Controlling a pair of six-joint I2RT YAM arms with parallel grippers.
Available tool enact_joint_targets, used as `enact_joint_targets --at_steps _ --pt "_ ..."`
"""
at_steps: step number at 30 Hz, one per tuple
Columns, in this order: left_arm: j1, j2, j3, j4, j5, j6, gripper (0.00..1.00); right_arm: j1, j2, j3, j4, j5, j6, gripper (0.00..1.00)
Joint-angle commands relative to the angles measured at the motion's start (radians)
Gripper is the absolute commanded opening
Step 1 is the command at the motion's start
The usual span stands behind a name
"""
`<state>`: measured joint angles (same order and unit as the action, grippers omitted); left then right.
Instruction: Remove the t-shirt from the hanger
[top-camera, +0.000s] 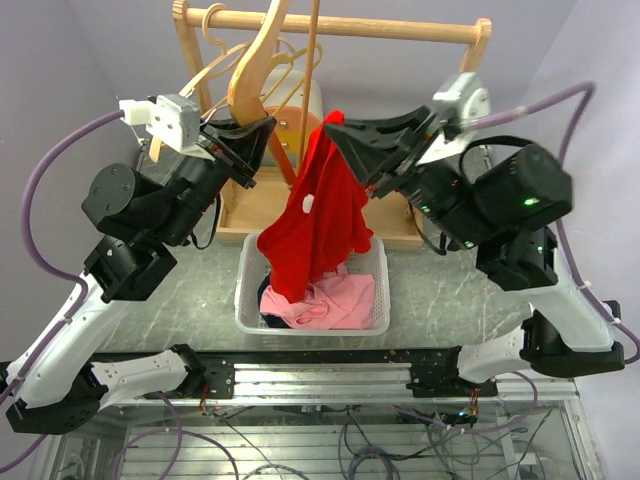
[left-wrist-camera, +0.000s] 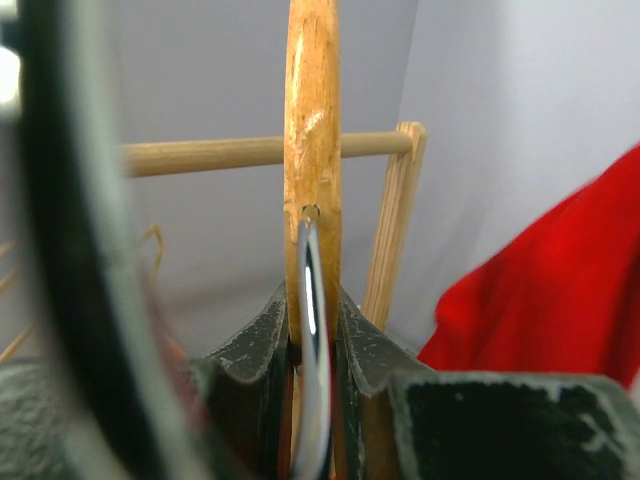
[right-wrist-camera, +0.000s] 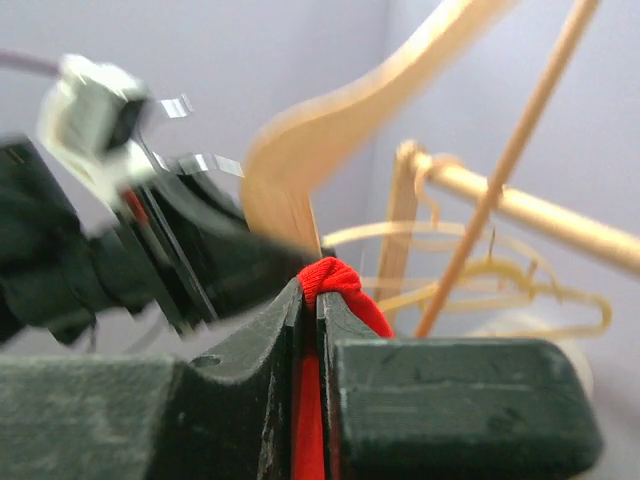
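Right end effector (top-camera: 338, 130) is squeezed shut on the top of the red t-shirt (top-camera: 320, 210), high above the white basket (top-camera: 245, 290). In the right wrist view, a little bump of red cloth pokes up between its fingers (right-wrist-camera: 250, 345). The t-shirt hangs down long and loose. Its bottom end dips into the basket, on top of a pink cloth (top-camera: 340, 300) and something dark blue (top-camera: 268, 298). Left end effector (top-camera: 258, 140) is above the basket's back left corner. It is clamped tight on the wooden hanger (top-camera: 250, 70), right where the shiny metal hook (left-wrist-camera: 312, 300) goes into the wood. The hanger is tilted, with one arm pointing up. It is just beside the top of the t-shirt, but I cannot tell if they touch. Behind the basket stands a wooden rack (top-camera: 400, 28) with more bare hangers (top-camera: 215, 60) on its bar. The basket sits on the grey worktop (top-camera: 470, 290).
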<state>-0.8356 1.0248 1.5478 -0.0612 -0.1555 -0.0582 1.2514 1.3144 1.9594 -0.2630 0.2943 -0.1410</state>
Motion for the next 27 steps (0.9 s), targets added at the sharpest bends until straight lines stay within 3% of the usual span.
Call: enact_joint_targets --at_steps 1,5,15,22,27 --pt "0.000 0.000 0.013 -0.013 -0.020 0.008 0.07 0.006 0.064 0.215 0.028 -0.163 -0.096 0.10" --pt "0.000 -0.005 0.000 -0.026 -0.017 0.001 0.07 0.005 0.104 0.313 0.080 -0.231 -0.118 0.11" --pt "0.000 -0.008 -0.031 -0.034 -0.022 -0.011 0.07 0.005 0.103 0.312 0.166 -0.221 -0.128 0.10" --pt "0.000 -0.002 -0.054 -0.033 -0.013 -0.019 0.07 0.006 0.010 0.074 0.245 -0.103 -0.142 0.10" --pt "0.000 -0.003 -0.058 -0.040 -0.012 -0.019 0.07 0.006 0.010 -0.001 0.276 -0.029 -0.172 0.09"
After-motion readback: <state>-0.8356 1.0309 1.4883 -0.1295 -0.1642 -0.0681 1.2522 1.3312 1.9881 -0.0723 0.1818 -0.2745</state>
